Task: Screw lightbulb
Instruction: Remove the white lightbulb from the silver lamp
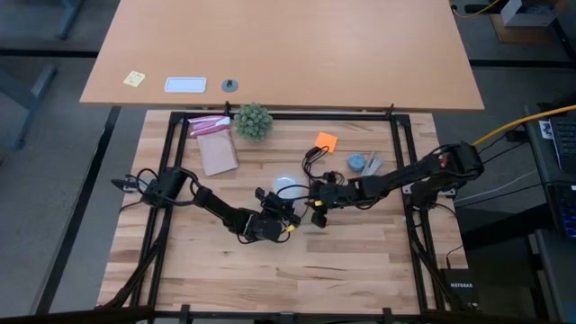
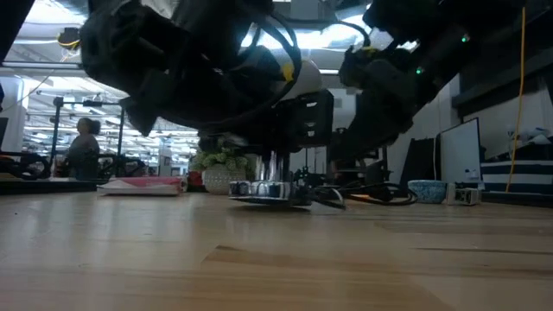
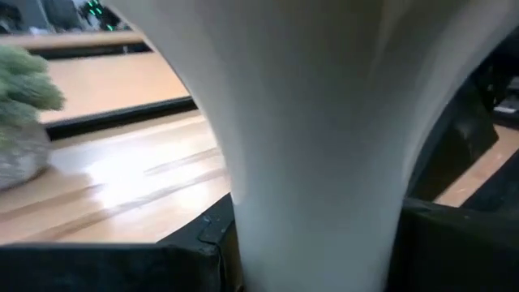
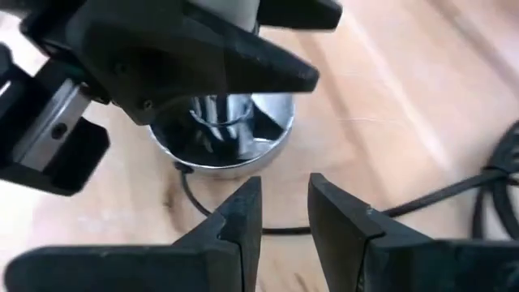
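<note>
Now | lightbulb (image 3: 316, 138) clamped in left pincer (image 1: 274, 216) | over socket (image 4: 223, 134)

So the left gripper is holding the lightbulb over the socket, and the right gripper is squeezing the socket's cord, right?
Not quite. In the right wrist view the right gripper is empty, its fingers apart above the black cord. The left gripper does hold the lightbulb over the socket.

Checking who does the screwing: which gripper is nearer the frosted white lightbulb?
Left. The left gripper holds the frosted white lightbulb over the silvery socket disc; the right gripper waits just beside that disc, fingers slightly apart, holding nothing.
</note>
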Tool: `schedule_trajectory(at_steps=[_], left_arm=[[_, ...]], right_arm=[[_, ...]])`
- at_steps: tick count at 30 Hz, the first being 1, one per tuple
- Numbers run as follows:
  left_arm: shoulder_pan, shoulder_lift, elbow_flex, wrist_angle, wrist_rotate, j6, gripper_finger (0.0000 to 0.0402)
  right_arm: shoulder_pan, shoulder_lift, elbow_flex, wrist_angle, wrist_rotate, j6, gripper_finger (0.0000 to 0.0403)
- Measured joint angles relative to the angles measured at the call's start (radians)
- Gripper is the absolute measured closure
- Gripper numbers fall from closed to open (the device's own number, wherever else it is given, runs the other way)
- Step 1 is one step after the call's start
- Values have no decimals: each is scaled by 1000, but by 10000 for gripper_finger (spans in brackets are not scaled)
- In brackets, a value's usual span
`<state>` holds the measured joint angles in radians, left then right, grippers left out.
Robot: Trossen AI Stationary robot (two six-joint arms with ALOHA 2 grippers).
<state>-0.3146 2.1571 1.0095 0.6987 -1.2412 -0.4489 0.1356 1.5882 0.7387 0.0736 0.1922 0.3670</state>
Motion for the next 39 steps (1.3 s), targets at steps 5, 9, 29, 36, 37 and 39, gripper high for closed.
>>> schedule_trajectory(at_steps=[5,9,29,36,37,39], left_arm=[[41,-1,0,22,47,-7,249],[78,1,0,92,101,35,249],[227,6,-2,273,251,214,249],[240,5,-2,274,256,215,249],[240,5,-2,272,271,211,249],[236,5,-2,258,310,185,249]], right_arm=[[0,-43,0,-115,93,-12,301],[-22,-33,0,-153,130,-66,301],[-237,17,-1,-137,86,-137,301],[-256,17,-1,-139,69,-137,301],[-255,17,-1,-142,51,-137,301],[-253,26,-1,-143,10,-137,301]])
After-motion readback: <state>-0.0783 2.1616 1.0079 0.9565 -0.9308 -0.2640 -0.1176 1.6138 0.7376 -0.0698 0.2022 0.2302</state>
